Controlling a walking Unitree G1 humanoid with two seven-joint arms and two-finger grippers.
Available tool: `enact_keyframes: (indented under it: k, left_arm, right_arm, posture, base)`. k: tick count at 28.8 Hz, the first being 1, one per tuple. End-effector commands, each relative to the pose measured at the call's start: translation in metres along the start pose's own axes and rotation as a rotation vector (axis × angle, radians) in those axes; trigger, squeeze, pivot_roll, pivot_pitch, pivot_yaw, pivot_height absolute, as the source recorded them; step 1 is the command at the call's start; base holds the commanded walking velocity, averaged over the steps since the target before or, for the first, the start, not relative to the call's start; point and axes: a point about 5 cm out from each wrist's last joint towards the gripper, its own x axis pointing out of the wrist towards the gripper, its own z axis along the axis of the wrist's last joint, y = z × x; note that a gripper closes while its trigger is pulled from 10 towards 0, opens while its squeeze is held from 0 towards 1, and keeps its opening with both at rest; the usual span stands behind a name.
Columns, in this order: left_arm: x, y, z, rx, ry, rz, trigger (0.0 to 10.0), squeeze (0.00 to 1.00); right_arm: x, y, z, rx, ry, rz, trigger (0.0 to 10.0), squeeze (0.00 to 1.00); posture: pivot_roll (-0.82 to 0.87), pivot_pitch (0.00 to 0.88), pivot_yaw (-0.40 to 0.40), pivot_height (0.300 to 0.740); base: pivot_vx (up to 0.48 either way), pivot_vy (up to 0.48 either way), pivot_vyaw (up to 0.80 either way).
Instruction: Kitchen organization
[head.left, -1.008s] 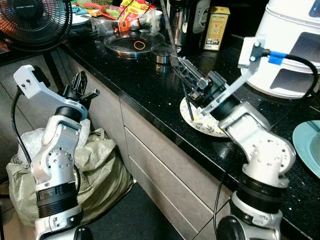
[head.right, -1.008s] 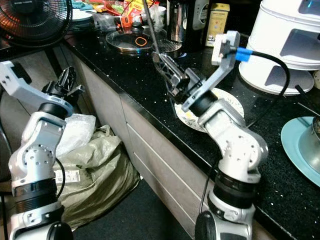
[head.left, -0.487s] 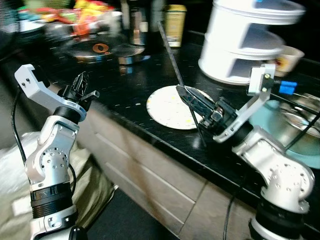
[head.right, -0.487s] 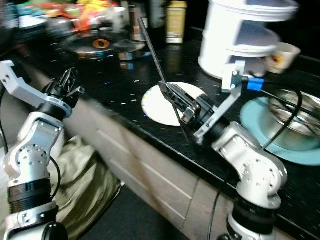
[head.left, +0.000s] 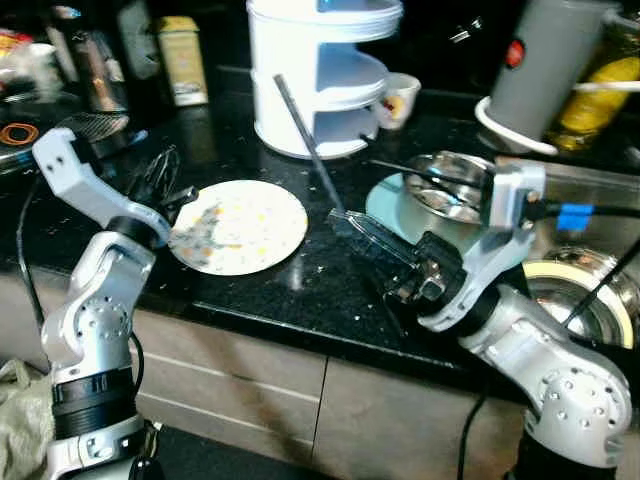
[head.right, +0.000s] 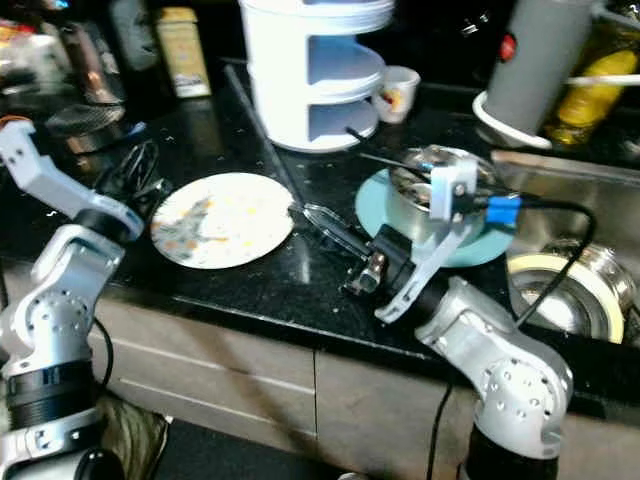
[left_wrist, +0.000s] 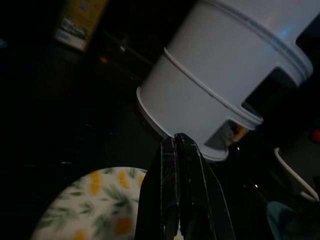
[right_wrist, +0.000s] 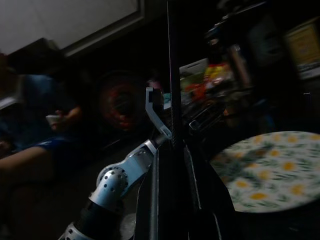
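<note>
My right gripper (head.left: 346, 222) is shut on a long thin dark utensil (head.left: 301, 130) that slants up toward the white tiered container (head.left: 320, 75). It hovers over the black counter, just right of a white plate with a yellow flower pattern (head.left: 240, 225). The same utensil (right_wrist: 170, 75) runs up between the fingers (right_wrist: 192, 180) in the right wrist view. My left gripper (head.left: 165, 185) is shut with nothing in it, at the plate's left edge. Its closed fingers (left_wrist: 167, 200) point over the plate (left_wrist: 95, 215) toward the container (left_wrist: 220, 85).
A teal plate (head.left: 385, 205) holding a steel bowl (head.left: 445, 190) lies right of my right gripper. Beyond it is a sink with a steel pot (head.left: 585, 300). A cup (head.left: 400, 100), a grey cylinder (head.left: 545, 60) and a yellow tin (head.left: 185, 60) stand at the back. A seated person (right_wrist: 35, 140) is behind me.
The camera has swung right along the counter, so the plate now lies left of my right gripper. The sink has come into view. My right gripper still holds the utensil, lower over the counter.
</note>
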Motion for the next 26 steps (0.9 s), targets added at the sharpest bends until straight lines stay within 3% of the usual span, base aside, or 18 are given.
enact_keyframes:
  k: [1, 2, 3, 7, 16, 25, 26]
  left_arm:
    - [-0.004, 0.007, -0.005, 0.000, 0.022, 0.058, 10.0, 0.00]
    - [-0.005, 0.008, -0.007, -0.004, 0.027, 0.074, 10.0, 0.00]
    - [-0.007, 0.011, -0.009, -0.025, 0.035, 0.092, 10.0, 1.00]
    - [-0.011, 0.014, -0.015, -0.102, 0.056, 0.139, 10.0, 1.00]
    - [-0.027, 0.004, -0.014, -0.133, 0.052, 0.227, 10.0, 1.00]
    - [-0.031, 0.011, -0.028, -0.226, 0.130, 0.278, 10.0, 1.00]
    - [-0.031, 0.011, -0.033, -0.245, 0.159, 0.277, 10.0, 0.93]
  right_arm:
    - [0.003, 0.005, 0.000, -0.008, 0.008, 0.029, 10.0, 0.00]
    - [0.003, 0.005, 0.000, -0.008, 0.009, 0.028, 10.0, 0.00]
    - [0.003, 0.005, -0.001, -0.011, 0.013, 0.024, 10.0, 0.00]
    - [0.002, 0.003, -0.002, -0.010, 0.024, 0.020, 10.0, 0.00]
    - [-0.002, -0.001, -0.005, -0.010, 0.044, 0.000, 10.0, 0.00]
    - [0.000, -0.001, -0.008, -0.020, 0.076, 0.002, 10.0, 0.00]
    - [0.000, -0.001, -0.009, -0.025, 0.082, -0.002, 10.0, 0.00]
  posture:
    - [0.01, 0.037, 0.008, 0.740]
    - [0.01, 0.037, 0.008, 0.740]
    - [0.01, 0.037, 0.007, 0.740]
    - [0.01, 0.037, 0.009, 0.740]
    - [0.02, 0.039, 0.013, 0.740]
    - [0.03, 0.039, 0.006, 0.740]
    - [0.02, 0.038, 0.007, 0.740]
  base:
    - [0.000, 0.000, 0.00]
    - [0.000, 0.000, 0.00]
    - [0.000, 0.000, 0.00]
    - [0.000, 0.000, 0.00]
    - [0.000, 0.000, 0.00]
    - [0.000, 0.000, 0.00]
    - [0.000, 0.000, 0.00]
